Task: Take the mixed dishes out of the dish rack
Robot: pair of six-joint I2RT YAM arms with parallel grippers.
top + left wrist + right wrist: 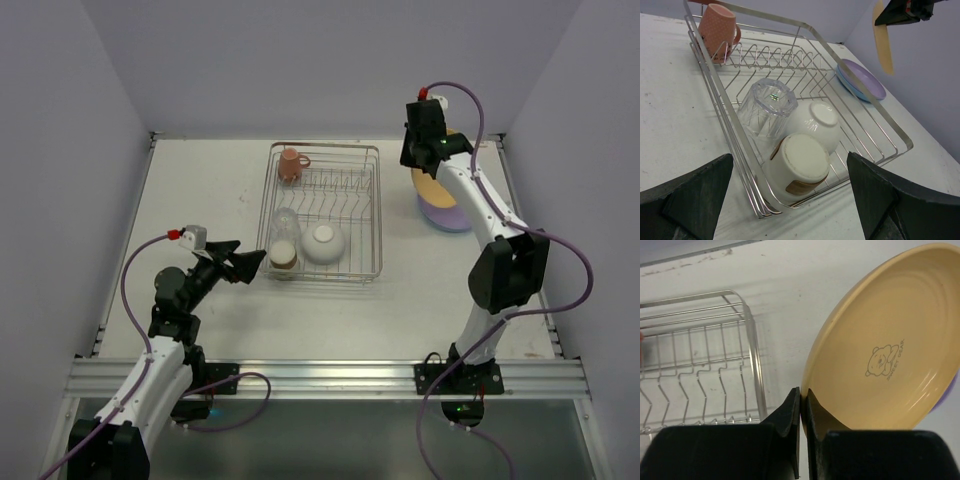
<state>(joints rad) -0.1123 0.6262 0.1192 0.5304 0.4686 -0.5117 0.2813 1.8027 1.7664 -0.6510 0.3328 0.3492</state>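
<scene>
Yellow-orange plate (pixel 885 350) hangs on edge, rim pinched in the closed right tool (pixel 803 405), above the lilac plate (pixel 452 218) right of the dish rack (pixel 377 210); the left tool (pixel 245 262) gapes empty.

1. The left arm (pixel 150 385) is showing white links between black joints; a lilac cable (pixel 125 285) is looping along it, ending at a red plug (pixel 173 234).
2. The right arm (pixel 480 195) is wearing the same white and black; its own lilac cable (pixel 588 270) is arcing beside it.
3. The left gripper (pixel 790 160) is showing matte black, wedge-shaped fingers (pixel 695 200).
</scene>
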